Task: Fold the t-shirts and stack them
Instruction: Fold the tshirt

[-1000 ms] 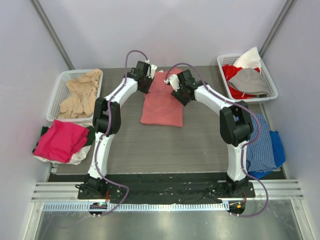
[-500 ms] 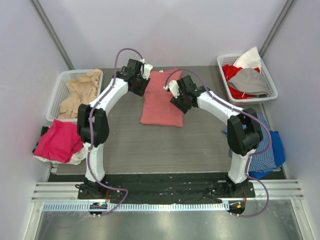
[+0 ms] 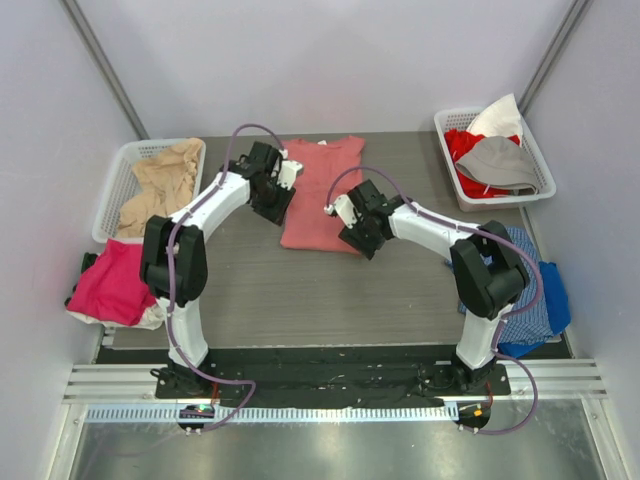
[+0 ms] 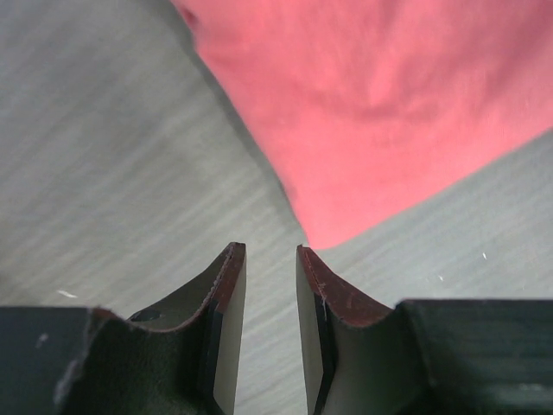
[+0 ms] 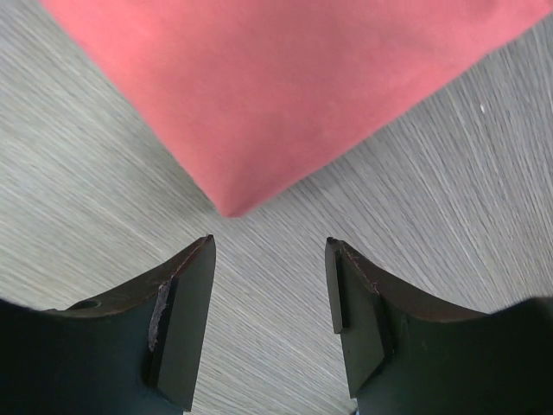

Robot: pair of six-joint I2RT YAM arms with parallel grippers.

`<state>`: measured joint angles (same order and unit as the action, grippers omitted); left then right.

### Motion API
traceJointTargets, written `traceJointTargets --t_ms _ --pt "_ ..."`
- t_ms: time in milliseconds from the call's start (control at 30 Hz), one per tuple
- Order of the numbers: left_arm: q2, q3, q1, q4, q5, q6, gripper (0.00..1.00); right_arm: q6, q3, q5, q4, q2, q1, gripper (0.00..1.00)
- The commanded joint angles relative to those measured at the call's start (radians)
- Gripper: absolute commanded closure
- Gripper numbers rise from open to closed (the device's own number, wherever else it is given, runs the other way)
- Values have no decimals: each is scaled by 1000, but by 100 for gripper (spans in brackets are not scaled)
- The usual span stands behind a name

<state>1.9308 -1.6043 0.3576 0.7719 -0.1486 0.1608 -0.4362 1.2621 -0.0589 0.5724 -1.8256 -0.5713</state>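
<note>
Left gripper (image 4: 270,251) and right gripper (image 5: 270,242) have drawn back to the shirt's (image 3: 320,195) near corners, jaws apart, empty; next fold likely.

The grey wood-grain table (image 3: 300,290) carries a salmon-red t-shirt (image 3: 318,195) lying flat at its far middle, neck toward the back wall; both wrist views show a near corner of it resting on bare boards. A white basket (image 3: 112,195) stands at the far left corner and a second white basket (image 3: 505,201) at the far right, each well apart from the shirt. A magenta-pink heap (image 3: 105,285) sits at the left edge over a white cloth (image 3: 150,318); a blue checked cloth (image 3: 525,290) drapes the right edge; a black strip (image 3: 330,365) runs along the near edge.
</note>
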Motion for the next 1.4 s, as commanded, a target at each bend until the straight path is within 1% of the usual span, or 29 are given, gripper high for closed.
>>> traceJointTargets --t_ms 0,367,667,967,1267,1367 --pt "-6 44 -5 23 -81 -9 66 27 6 30 -42 17 -28 39" --pt "49 69 -3 3 -160 -17 66 21 42 36 -42 -41 -53 39" --pt "100 70 -5 -17 -170 -10 66 5 48 22 -54 -66 -53 39" --pt "143 46 -3 -13 -216 -9 66 -6 66 10 -59 -83 -52 39" --pt "146 61 -5 -14 -236 6 66 -15 79 -1 -60 -90 -52 39" --pt "151 67 -3 -16 -236 11 66 -16 82 1 -59 -95 -53 41"
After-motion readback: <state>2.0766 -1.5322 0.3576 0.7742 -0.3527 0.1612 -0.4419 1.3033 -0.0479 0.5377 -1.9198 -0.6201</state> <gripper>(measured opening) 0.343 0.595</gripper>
